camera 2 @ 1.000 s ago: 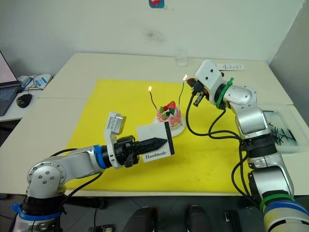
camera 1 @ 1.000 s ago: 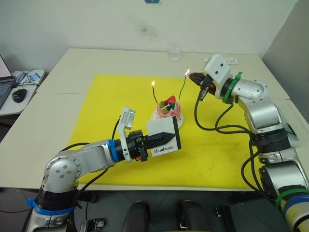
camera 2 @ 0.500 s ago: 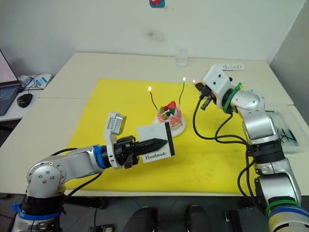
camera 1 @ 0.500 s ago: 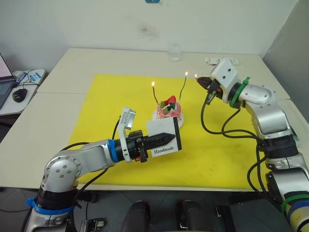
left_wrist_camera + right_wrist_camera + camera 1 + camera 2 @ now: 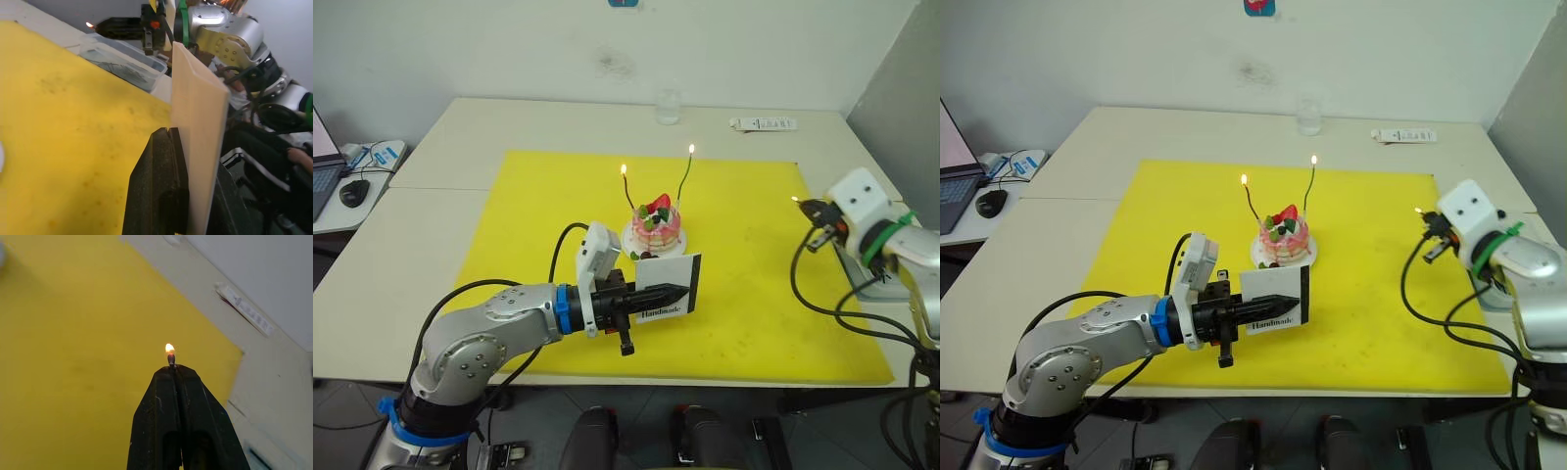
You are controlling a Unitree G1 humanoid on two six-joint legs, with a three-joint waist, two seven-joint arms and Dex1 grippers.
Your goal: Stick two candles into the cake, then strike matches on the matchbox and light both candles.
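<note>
The pink cake (image 5: pixel 653 224) sits on its white plate (image 5: pixel 628 236) in the middle of the yellow mat (image 5: pixel 529 211). Two candles stand in it, both burning: a dark red one (image 5: pixel 628 193) and a green one (image 5: pixel 685 178). Just in front of the plate, my left gripper (image 5: pixel 677 290) is shut on the white matchbox (image 5: pixel 670 285), held upright on edge. Over the mat's right edge, far from the cake, my right gripper (image 5: pixel 806 207) is shut on a short match (image 5: pixel 171 359). A small flame burns at the match's tip.
A clear glass (image 5: pixel 666 106) and a white remote-like bar (image 5: pixel 763 124) lie on the table behind the mat. A mouse (image 5: pixel 352 192) sits on a side table at far left. A clear tray (image 5: pixel 122 61) of dark sticks stands off the mat's right side.
My right arm has swung away from the green candle to the mat's right edge, match still burning. The left gripper has carried the matchbox right, slightly toward me.
</note>
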